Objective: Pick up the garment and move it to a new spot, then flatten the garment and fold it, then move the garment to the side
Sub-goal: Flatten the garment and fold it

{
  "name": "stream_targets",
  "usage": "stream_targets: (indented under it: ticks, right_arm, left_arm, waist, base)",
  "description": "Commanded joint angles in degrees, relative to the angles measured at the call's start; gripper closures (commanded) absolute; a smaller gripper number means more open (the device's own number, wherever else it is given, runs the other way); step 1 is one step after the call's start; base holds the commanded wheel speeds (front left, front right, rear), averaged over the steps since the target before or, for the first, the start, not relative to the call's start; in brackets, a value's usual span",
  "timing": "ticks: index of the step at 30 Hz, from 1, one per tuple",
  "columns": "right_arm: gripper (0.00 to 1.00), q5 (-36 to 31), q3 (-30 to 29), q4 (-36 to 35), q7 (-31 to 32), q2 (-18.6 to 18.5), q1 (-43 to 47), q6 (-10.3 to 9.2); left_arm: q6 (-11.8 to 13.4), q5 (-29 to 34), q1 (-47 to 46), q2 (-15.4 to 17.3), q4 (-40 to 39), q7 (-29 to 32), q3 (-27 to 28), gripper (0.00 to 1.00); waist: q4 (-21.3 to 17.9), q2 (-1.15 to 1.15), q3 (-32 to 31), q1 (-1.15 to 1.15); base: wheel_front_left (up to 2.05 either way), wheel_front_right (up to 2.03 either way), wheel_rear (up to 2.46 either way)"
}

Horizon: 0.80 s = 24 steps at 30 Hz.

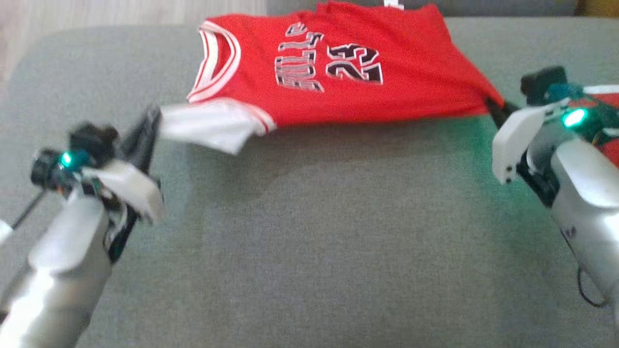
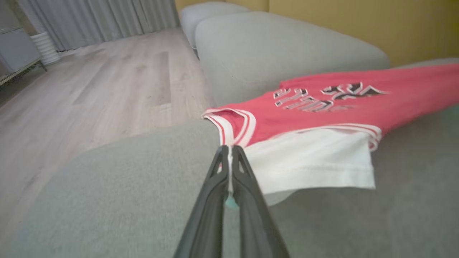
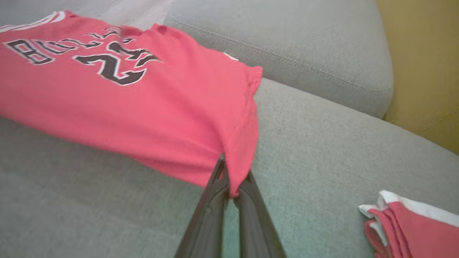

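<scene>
The garment (image 1: 348, 72) is a red basketball jersey with white trim, black lettering and a white sleeve, stretched across the far half of the grey couch seat (image 1: 309, 232). My left gripper (image 1: 154, 120) is shut on the white sleeve edge at the jersey's left end; in the left wrist view the left gripper (image 2: 229, 147) pinches the garment's white edge. My right gripper (image 1: 492, 104) is shut on the jersey's right corner, and in the right wrist view the right gripper (image 3: 226, 168) has red cloth of the garment (image 3: 143, 107) bunched between its fingers. The near edge hangs lifted between both grippers.
A second folded red and white cloth (image 3: 408, 225) lies on the seat at the right, beside my right arm (image 1: 599, 96). A grey back cushion (image 3: 287, 43) rises behind the jersey. Wood floor (image 2: 89, 89) lies off the couch's left end.
</scene>
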Motion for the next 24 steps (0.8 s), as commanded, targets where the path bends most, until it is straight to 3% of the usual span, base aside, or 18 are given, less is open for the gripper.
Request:
stream_targets:
  ticks: [1,5,11,19,24]
  right_arm:
    - [1.00,2.46,2.71,-3.31,1.11,-2.39,0.98,-0.05]
    - [1.00,8.56,9.11,-9.06,5.07,-7.44,4.66,-0.05]
    - [1.00,16.76,15.19,-16.25,9.28,-13.64,9.27,-0.05]
    - [1.00,25.70,19.48,-24.50,14.08,-19.29,14.83,-0.05]
    - [1.00,28.63,19.90,-28.31,15.45,-21.48,16.65,-0.05]
  left_arm:
    - [0.12,-0.82,-0.11,5.05,-3.80,1.83,-0.33,1.00]
    - [0.11,-4.03,5.46,10.68,-11.79,7.71,-4.86,1.00]
    - [0.36,-9.09,14.03,18.19,-24.60,16.39,-6.90,1.00]
    - [4.53,-16.89,24.38,26.30,-43.88,26.27,-6.69,1.00]
    - [7.49,-18.67,26.58,28.72,-50.78,28.19,-5.80,1.00]
  waist:
    - [-0.24,0.00,-2.41,0.01]
    - [-0.37,0.00,-5.32,0.01]
    - [-0.60,0.00,-9.86,0.01]
    - [-0.82,0.00,-13.71,0.01]
    - [-0.97,0.00,-13.95,0.01]
  base:
    - [0.00,0.00,0.00]
    - [0.00,0.00,0.00]
    - [0.00,0.00,0.00]
    - [0.00,0.00,0.00]
    - [0.00,0.00,0.00]
